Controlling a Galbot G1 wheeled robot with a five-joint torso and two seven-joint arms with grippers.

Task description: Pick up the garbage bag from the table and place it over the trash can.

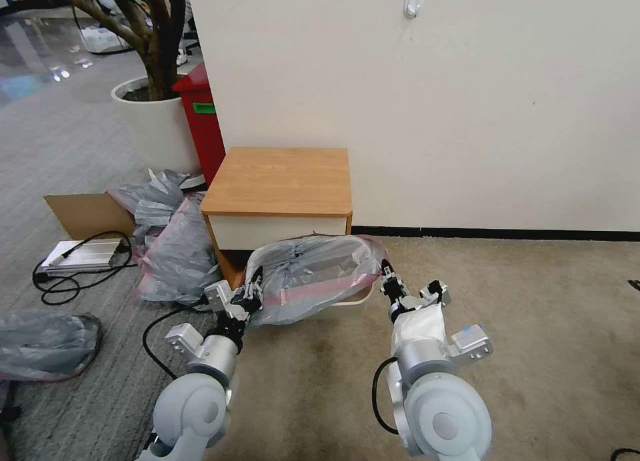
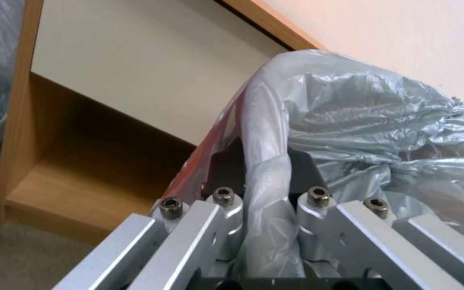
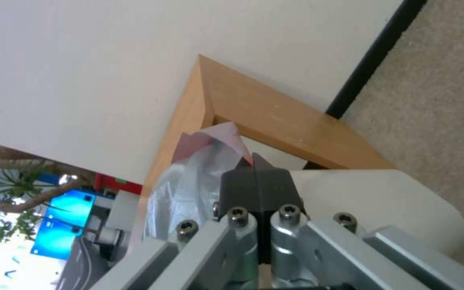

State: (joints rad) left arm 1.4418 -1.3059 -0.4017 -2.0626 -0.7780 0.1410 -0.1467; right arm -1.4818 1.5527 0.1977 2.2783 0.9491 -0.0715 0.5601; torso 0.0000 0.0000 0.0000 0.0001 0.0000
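Plastic is what we hold nearest to us: our left gripper (image 1: 252,294) has its jaws pinching a bunched fold of the garbage bag (image 1: 313,274), and the left wrist view shows that fold running up between the dark pads (image 2: 302,169). Our right gripper (image 1: 390,282) has its jaws pressed together on the bag's pink edge at the other side, a corner of film poking out past the tips in the right wrist view.

Between the two grippers the bag is stretched over the trash can (image 1: 350,303), whose cream rim shows just below the film on the right. The bag is off the surface, so we judge the pickup done and the placing step in hand. The mouth looks draped over the can rather than seated around the rim; we think the next move calls for pulling the banded edge down and outward past the rim on both sides before either grip lets go.

Just behind the can stands the table (image 1: 280,181), its wooden surface bare. Farther off to our left lie darker grey sacks (image 1: 175,247), a cardboard piece (image 1: 83,213) and a cabled device (image 1: 83,253); behind them stand a red bin (image 1: 203,124) and a white planter (image 1: 150,124) against the wall.
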